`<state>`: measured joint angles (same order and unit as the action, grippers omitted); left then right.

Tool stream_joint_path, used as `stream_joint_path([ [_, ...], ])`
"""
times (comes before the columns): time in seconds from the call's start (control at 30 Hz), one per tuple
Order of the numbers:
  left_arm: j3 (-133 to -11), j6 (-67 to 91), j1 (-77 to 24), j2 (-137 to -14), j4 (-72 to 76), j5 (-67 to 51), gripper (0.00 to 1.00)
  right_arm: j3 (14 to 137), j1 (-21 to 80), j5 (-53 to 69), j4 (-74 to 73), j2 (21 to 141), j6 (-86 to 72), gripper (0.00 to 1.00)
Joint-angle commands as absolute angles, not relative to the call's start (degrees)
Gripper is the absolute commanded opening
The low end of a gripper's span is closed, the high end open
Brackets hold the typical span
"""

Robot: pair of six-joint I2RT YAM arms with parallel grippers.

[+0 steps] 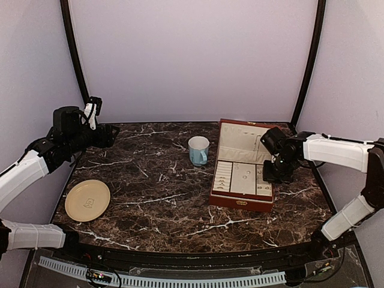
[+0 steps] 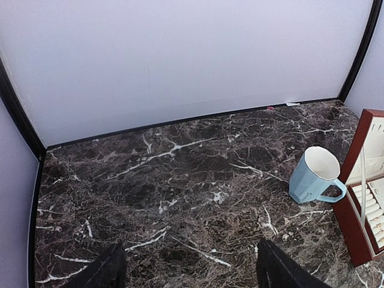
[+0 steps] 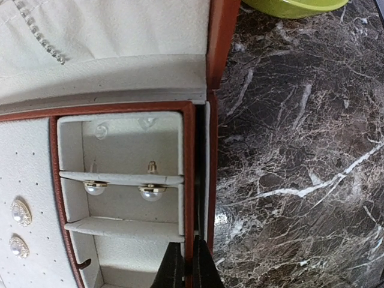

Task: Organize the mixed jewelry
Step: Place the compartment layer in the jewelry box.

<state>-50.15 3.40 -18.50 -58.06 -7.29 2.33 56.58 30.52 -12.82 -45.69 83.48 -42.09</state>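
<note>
Open red-brown box (image 1: 240, 201) right of centre, jewelry pieces (image 1: 246, 174) inside; blue mug (image 1: 198, 150) beside; cream plate (image 1: 77, 207) front-left.

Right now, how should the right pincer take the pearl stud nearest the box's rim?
Grip the pearl stud by its round head, from above. It hangs on the cream divider bar with its post behind, so the head is likely the only graspable part. Open the shut right pincer first.

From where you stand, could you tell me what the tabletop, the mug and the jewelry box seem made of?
Tabletop: probably polished marble or a marble-look laminate; dark brown with white veins.
Mug: likely glazed ceramic; smooth pale-blue wall, white inside.
Jewelry box: glossy red-brown shell, perhaps lacquered wood or leatherette; matte cream lining, apparently velvety fabric.
</note>
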Motion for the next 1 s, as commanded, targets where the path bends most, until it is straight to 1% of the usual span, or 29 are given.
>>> stream_joint_path([
  [0.0, -49.31, 2.86, -18.11, -57.67, -5.67, 1.51, 0.76, 55.49, 30.32, -11.96, -41.44, 82.69, -43.62, 0.00],
  [0.13, -49.31, 2.97, -18.11, -57.57, -5.67, 1.27, 0.77, 54.82, 30.25, -12.71, -41.82, 82.11, -44.18, 0.00],
  [0.2, -49.26, 3.03, -18.11, -57.50, -5.66, 1.13, 0.77, 54.82, 30.31, -12.82, -41.92, 81.89, -44.29, 0.08],
  [0.27, -49.22, 3.13, -18.11, -57.48, -5.63, 1.00, 0.77, 54.92, 30.30, -12.82, -42.11, 81.57, -44.24, 0.13],
  [0.37, -49.22, 3.10, -18.11, -57.27, -5.67, 0.97, 0.77, 55.38, 30.31, -13.28, -42.91, 80.85, -44.30, 0.24],
  [0.67, -49.13, 3.26, -18.11, -57.01, -5.67, 0.59, 0.77, 56.18, 30.27, -16.17, -47.07, 77.46, -44.55, 0.36],
  [0.83, -49.13, 3.27, -18.11, -56.83, -5.63, 0.52, 0.77, 54.72, 30.30, -15.87, -45.88, 76.72, -44.90, 0.45],
  [0.97, -48.84, 3.20, -18.11, -56.27, -5.52, 1.05, 0.77, 54.74, 30.31, -16.72, -44.66, 75.47, -45.15, 0.51],
])
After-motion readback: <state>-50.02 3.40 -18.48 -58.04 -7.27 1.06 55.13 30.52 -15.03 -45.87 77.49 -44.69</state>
